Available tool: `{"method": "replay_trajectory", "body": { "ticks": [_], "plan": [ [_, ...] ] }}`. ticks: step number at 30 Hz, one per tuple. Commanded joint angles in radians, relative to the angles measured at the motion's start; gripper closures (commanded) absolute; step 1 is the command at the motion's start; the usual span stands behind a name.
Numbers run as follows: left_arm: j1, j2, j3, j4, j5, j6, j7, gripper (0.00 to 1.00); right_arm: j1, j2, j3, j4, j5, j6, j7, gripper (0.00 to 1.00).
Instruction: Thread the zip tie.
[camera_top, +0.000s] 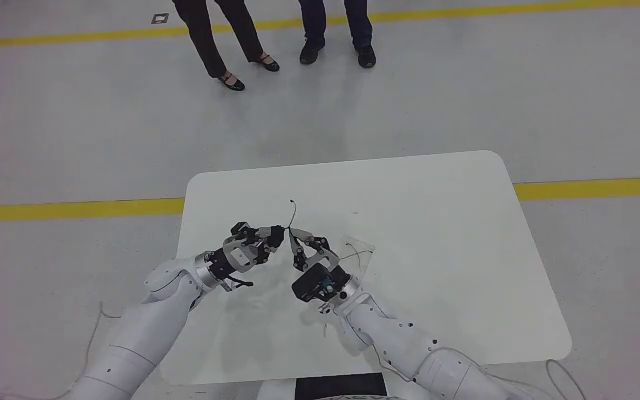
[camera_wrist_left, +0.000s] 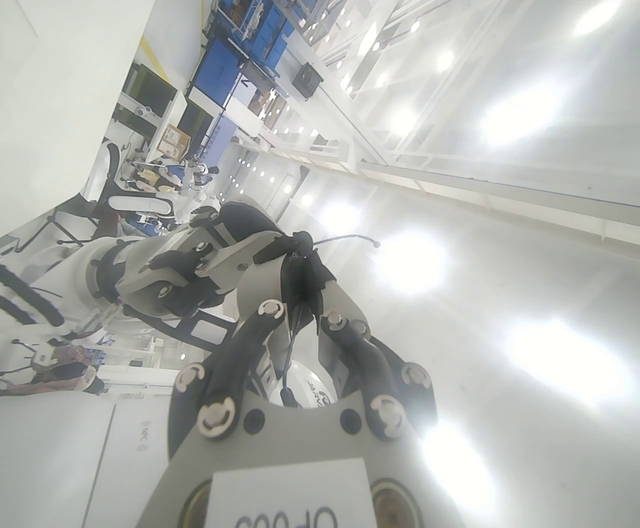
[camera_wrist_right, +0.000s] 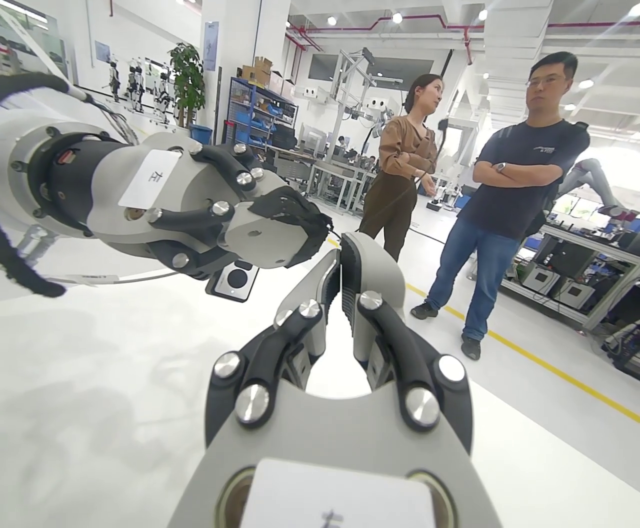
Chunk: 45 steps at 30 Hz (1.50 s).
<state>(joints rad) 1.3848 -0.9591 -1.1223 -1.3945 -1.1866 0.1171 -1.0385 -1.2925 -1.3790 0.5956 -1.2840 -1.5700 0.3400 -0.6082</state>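
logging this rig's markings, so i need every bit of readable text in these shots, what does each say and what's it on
"左": white label on the left gripper, seen in the right wrist view.
Cut off at the picture's edge, unreadable: tag on the right gripper.
Cut off and upside down, unreadable: sticker on the left gripper, seen in the left wrist view.
Top view: nothing readable.

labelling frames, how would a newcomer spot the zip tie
On the white table, find where the left hand and right hand meet. The zip tie sticks out from that pinch: one hair-thin black strand with a curled tip, unlike the bulky grey hands.
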Motion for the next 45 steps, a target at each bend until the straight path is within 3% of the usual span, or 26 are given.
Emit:
{"method": "replay_trajectory", "body": {
  "ticks": [1, 45],
  "plan": [
    [0.0, 0.0, 0.0, 0.0, 0.0, 0.0, 0.0, 1.0, 0.0, 0.0, 0.0, 0.0, 0.0, 0.0, 0.004, 1.0],
    [0.0, 0.0, 0.0, 0.0, 0.0, 0.0, 0.0, 1.0, 0.007, 0.035, -0.048, 0.011, 0.0, 0.0, 0.152, 1.0]
  ]
}}
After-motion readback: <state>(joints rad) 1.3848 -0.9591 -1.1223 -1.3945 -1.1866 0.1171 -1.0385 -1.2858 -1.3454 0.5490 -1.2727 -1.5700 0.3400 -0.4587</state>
